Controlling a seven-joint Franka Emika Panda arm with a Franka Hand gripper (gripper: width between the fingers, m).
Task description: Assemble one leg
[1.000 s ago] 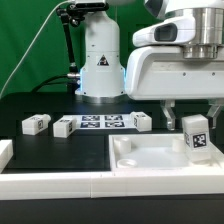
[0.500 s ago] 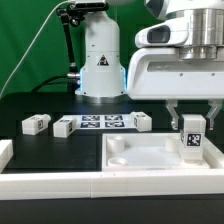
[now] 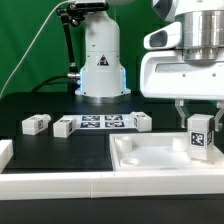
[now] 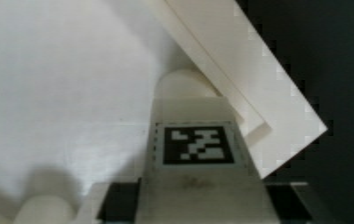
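Firmly | we saw the gripper (image 3: 200,120) jaws clamping the leg (image 3: 200,138) | leg upright at the tray's (image 3: 145,165) end, exterior view's right

The black table (image 3: 60,150) carries the marker board (image 3: 103,123). One block (image 3: 64,128) lies just beside one end of the board and a second block (image 3: 142,122) just beside the other. The tray (image 3: 118,160) lies in front of the board.

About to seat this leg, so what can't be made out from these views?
Exterior view: whether the leg touches the tray; white on white, too small.
Wrist view: the tray spot under the leg's tip, hidden by the leg; blurred.
Wrist view: jaws mostly cut off by the edge.
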